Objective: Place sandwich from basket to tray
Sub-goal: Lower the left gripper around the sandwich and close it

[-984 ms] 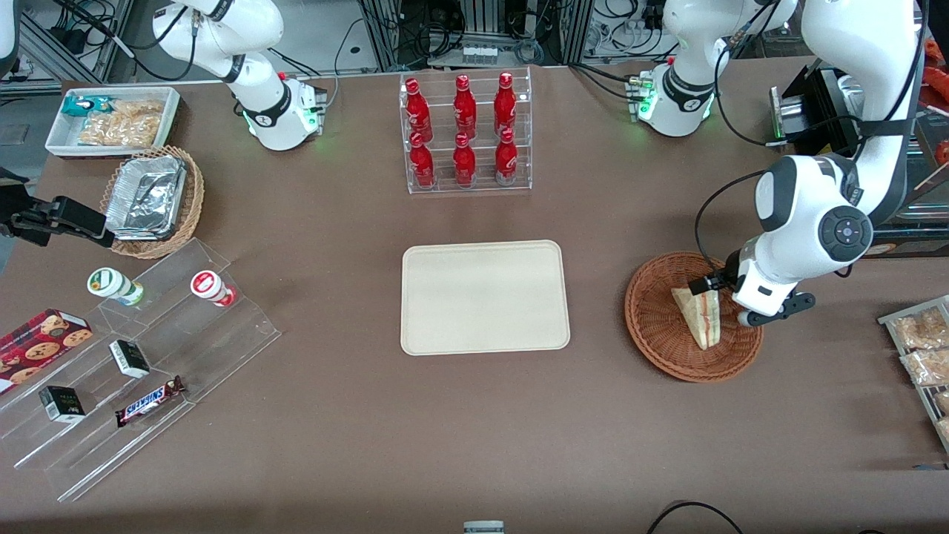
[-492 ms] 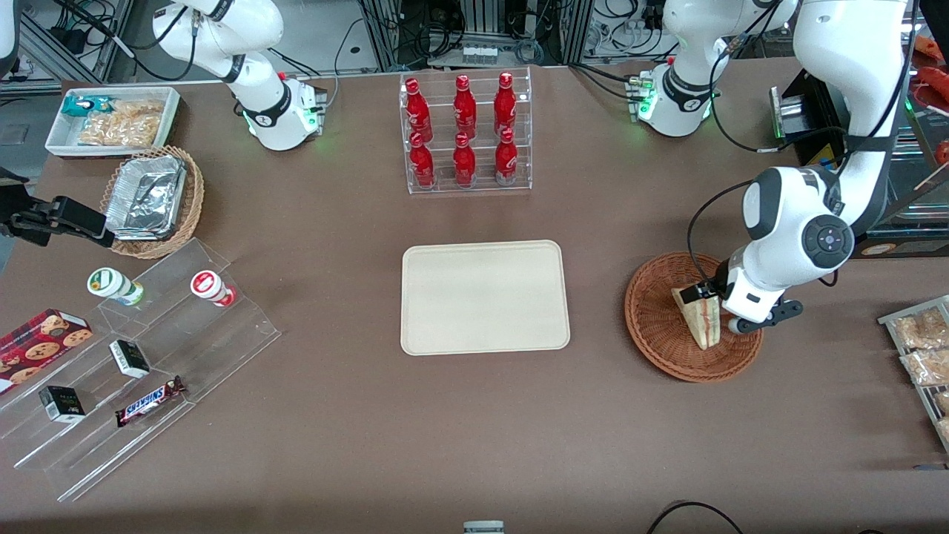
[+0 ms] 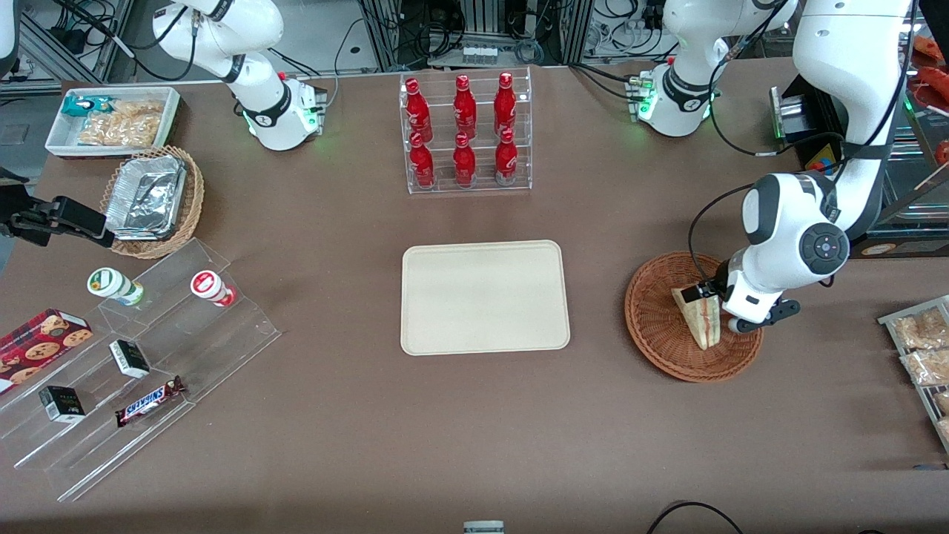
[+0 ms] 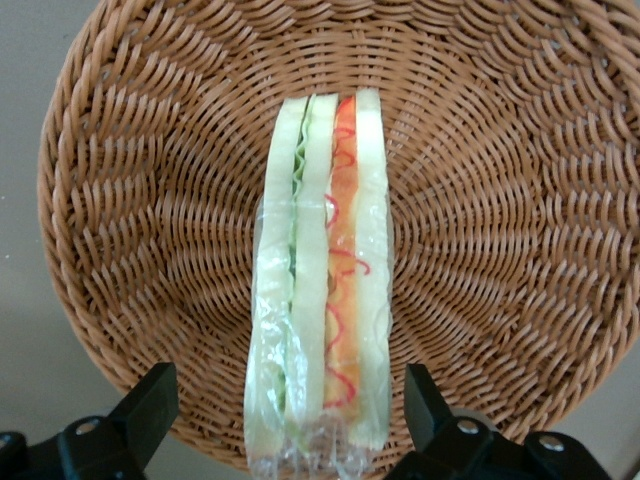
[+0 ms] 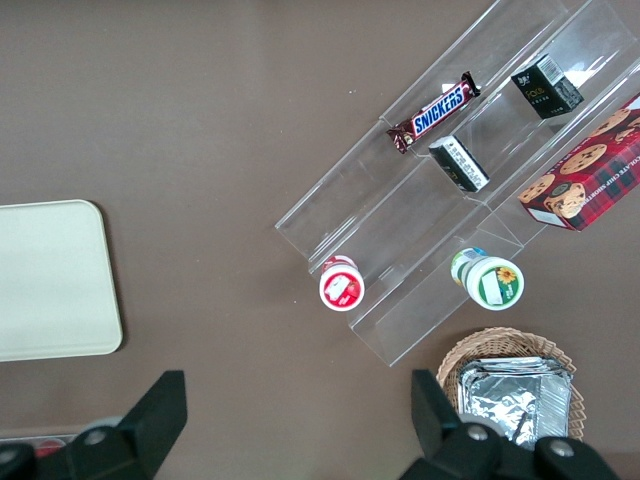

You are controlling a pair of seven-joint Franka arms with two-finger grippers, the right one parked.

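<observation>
The sandwich [image 3: 700,324] [image 4: 320,280], a plastic-wrapped wedge with green, orange and red filling, stands on edge in the reddish-brown wicker basket [image 3: 656,320] [image 4: 150,200]. My gripper [image 3: 708,300] [image 4: 288,385] is down in the basket, open, with one black finger on each side of the sandwich's wide end. There is a gap between each finger and the bread. The cream tray [image 3: 485,297] [image 5: 50,280] lies flat mid-table, beside the basket toward the parked arm's end, with nothing on it.
A clear rack of red bottles [image 3: 465,133] stands farther from the front camera than the tray. Snack packets [image 3: 923,348] lie at the working arm's end. An acrylic stepped shelf [image 3: 133,356], a tan basket with foil trays [image 3: 152,200] and a white bin [image 3: 111,119] sit at the parked arm's end.
Over the last second the wrist came down a little, bringing the fingers astride the sandwich. In the last half second it barely moved. The sandwich has not moved.
</observation>
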